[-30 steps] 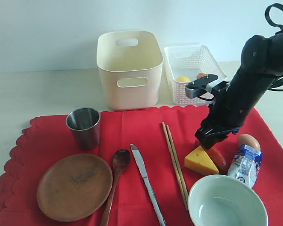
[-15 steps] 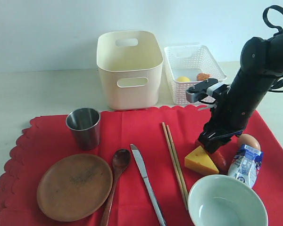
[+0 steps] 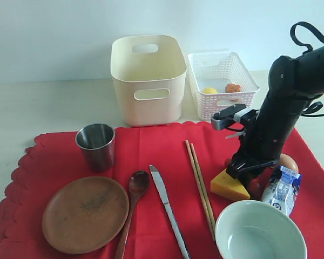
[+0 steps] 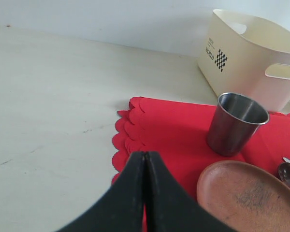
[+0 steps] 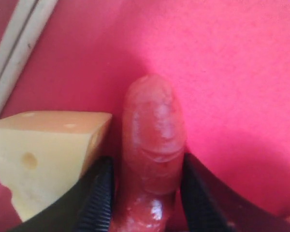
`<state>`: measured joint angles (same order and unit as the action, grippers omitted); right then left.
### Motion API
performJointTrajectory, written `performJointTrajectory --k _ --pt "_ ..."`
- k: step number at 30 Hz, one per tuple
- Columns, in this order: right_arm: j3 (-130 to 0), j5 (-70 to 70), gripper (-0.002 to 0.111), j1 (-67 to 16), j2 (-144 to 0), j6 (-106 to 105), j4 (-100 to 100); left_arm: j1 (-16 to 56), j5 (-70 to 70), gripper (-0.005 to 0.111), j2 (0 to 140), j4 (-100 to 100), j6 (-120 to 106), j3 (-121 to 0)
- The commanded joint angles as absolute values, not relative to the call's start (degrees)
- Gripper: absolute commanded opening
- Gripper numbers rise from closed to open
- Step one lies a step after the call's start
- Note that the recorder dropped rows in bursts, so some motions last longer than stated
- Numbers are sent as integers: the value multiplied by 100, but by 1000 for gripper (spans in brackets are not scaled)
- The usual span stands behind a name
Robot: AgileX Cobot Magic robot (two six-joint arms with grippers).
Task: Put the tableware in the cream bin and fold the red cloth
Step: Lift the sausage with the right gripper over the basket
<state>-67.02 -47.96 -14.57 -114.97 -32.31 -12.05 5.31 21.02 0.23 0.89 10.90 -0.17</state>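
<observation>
The red cloth (image 3: 151, 148) lies spread out and carries a steel cup (image 3: 95, 145), a wooden plate (image 3: 85, 213), a wooden spoon (image 3: 132, 202), a knife (image 3: 168, 210), chopsticks (image 3: 201, 189) and a pale bowl (image 3: 260, 233). Behind the cloth stands the cream bin (image 3: 148, 81). My right gripper (image 3: 243, 171) is low over the cloth, open, its jaws straddling a sausage (image 5: 152, 130) beside the cheese (image 5: 48, 150). My left gripper (image 4: 145, 154) is shut and empty, near the cloth's scalloped edge (image 4: 123, 140), short of the cup (image 4: 236, 123) and plate (image 4: 246, 193).
A white lattice basket (image 3: 221, 81) to the right of the bin holds a lemon (image 3: 209, 90) and an orange item (image 3: 233, 87). An egg (image 3: 288, 161) and a milk carton (image 3: 281, 189) crowd the right arm, just behind the bowl.
The right arm has come down and slightly right, bringing its open jaws over the sausage beside the cheese. Tableware and the left gripper have not moved.
</observation>
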Motion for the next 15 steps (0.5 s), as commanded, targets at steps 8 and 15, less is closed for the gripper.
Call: performJointTrajectory --k 8,15 --pt "-7034 -4678 0 -1469 -11297 -2814 -1167 525 2054 0 0 97 1093 0" --pt "-7464 -4460 0 -1469 -10751 -2629 -1207 525 2054 0 0 97 1093 0"
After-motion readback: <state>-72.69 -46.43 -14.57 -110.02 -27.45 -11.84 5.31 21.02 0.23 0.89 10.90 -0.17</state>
